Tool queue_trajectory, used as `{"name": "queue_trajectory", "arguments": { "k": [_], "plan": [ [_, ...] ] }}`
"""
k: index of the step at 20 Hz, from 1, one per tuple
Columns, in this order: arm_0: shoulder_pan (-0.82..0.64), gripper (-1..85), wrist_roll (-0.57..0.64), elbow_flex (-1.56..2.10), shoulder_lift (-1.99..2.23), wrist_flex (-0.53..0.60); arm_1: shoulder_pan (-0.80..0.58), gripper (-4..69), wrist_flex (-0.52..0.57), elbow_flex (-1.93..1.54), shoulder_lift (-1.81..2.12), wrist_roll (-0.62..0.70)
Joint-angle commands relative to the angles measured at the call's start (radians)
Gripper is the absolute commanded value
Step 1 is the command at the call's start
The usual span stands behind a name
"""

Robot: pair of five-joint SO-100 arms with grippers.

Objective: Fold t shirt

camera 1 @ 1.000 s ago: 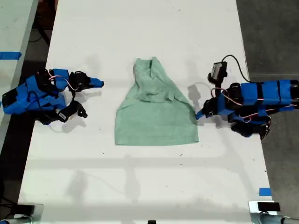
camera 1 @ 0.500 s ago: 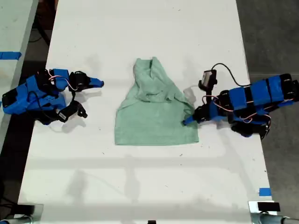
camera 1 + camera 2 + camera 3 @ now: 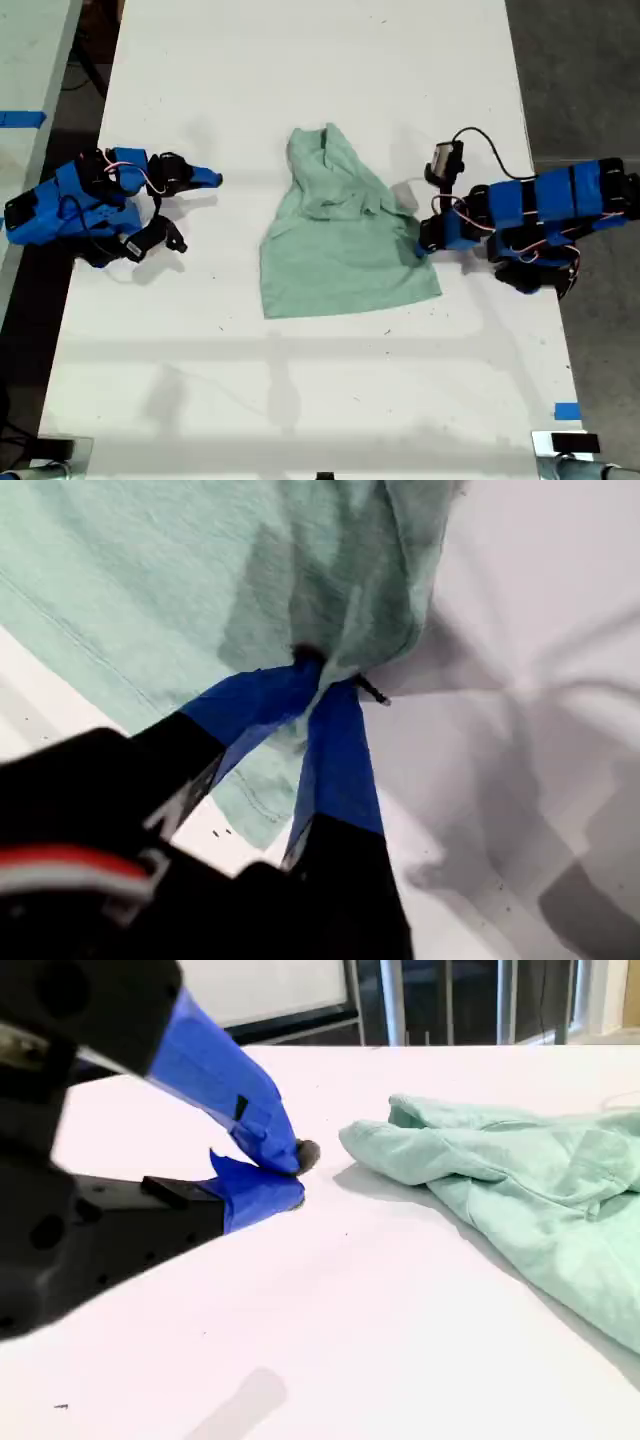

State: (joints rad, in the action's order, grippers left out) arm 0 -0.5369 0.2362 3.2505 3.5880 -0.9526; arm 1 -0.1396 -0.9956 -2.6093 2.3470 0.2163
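Observation:
The pale mint-green t shirt [image 3: 340,235] lies wrinkled at the middle of the white table [image 3: 300,80], its narrow end pointing to the far side. My first gripper [image 3: 420,243], on the arm at the exterior view's right, is shut on the t shirt's edge [image 3: 340,630]; the fabric bunches where the blue fingers [image 3: 335,750] meet. My second gripper [image 3: 212,180], on the arm at the exterior view's left, rests shut and apart from the cloth, tips pointing toward the t shirt [image 3: 520,1180]. Its blue fingertips [image 3: 265,1175] touch each other with nothing between them.
A second table [image 3: 25,60] with blue tape stands beyond the exterior view's left edge. Dark floor runs along the exterior view's right side. A blue tape mark [image 3: 567,411] sits near the table's front corner at that view's right. A cable [image 3: 490,145] loops above the first arm.
My first gripper reached in over the t shirt's edge, closed on it and pulled back toward the exterior view's right; the cloth shifted and skewed that way. The second arm has not moved.

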Motion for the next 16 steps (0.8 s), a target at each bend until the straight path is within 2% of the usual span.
{"name": "queue_trajectory", "arguments": {
  "k": [1,5,8,11,14,15,16],
  "plan": [
    [0.0,-0.2,-0.008,0.037,0.011,-0.003,-0.017,-0.2,-0.083,0.11,0.048,0.031],
    [-0.002,-0.2,-0.008,0.037,0.011,-0.002,-0.017,-0.2,-0.095,0.247,0.183,0.109],
    [-0.003,-0.1,-0.006,0.037,0.011,-0.002,0.011,-0.1,0.011,0.37,0.161,0.196],
    [-0.003,-0.1,-0.006,0.037,0.011,0.0,0.061,-0.1,0.038,0.588,-0.095,0.244],
    [-0.003,-0.1,-0.006,0.037,0.011,0.0,0.107,0.5,-0.02,0.93,-0.477,0.318],
    [-0.002,-0.1,-0.008,0.037,0.011,-0.002,0.124,11.4,-0.08,1.086,-0.607,0.347],
    [-0.002,0.0,-0.009,0.037,0.011,-0.003,0.137,25.7,-0.156,1.247,-0.723,0.377]
  ]
}}
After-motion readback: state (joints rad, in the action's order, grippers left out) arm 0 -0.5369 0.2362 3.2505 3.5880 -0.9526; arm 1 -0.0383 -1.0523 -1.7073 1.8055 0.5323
